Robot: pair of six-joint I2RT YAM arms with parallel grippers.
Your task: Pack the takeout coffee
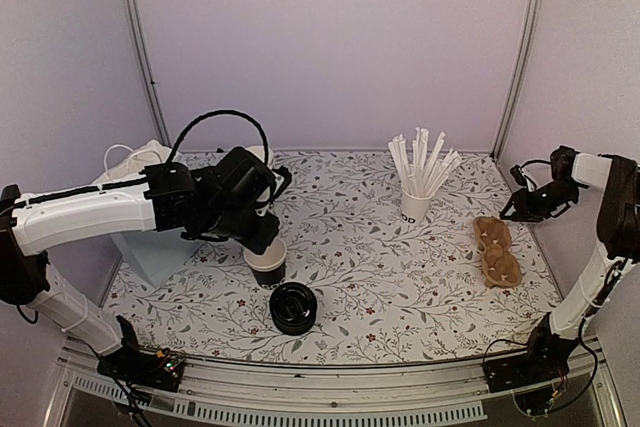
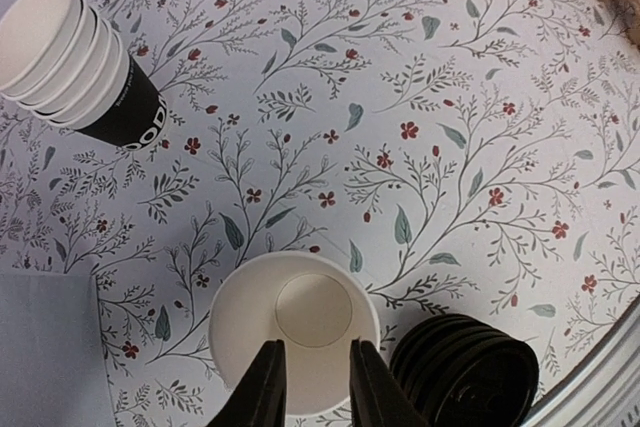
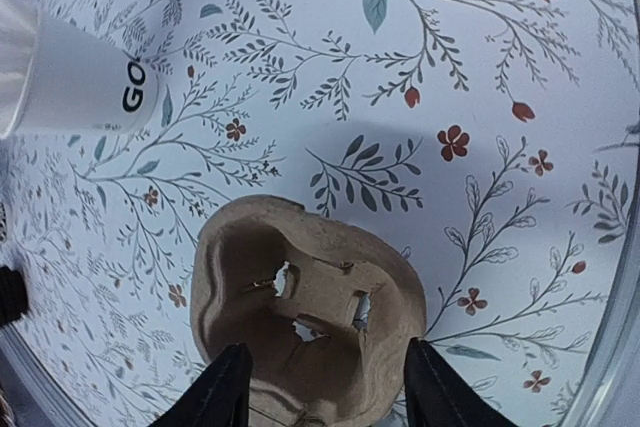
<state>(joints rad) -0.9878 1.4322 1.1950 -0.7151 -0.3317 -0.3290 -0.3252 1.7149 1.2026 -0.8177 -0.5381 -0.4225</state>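
The takeout coffee cup (image 1: 267,267) stands upright on the table with its lid off; it has a black wall and a whitish rim, and its inside (image 2: 300,307) is empty. My left gripper (image 2: 315,347) hangs just above its near rim, jaws a little apart with nothing between them, also seen in the top view (image 1: 262,239). A stack of round black lids (image 1: 293,308) sits right beside the cup (image 2: 465,372). My right gripper (image 3: 328,347) is open above a brown pulp cup carrier (image 3: 320,277), a finger on each side, at the far right (image 1: 517,207).
A nested stack of black cups (image 2: 85,67) stands upright at the back left. A white cup of wrapped straws (image 1: 415,202) stands mid-right. The carrier (image 1: 497,250) lies near the right wall. A pale bag (image 1: 150,252) sits under my left arm.
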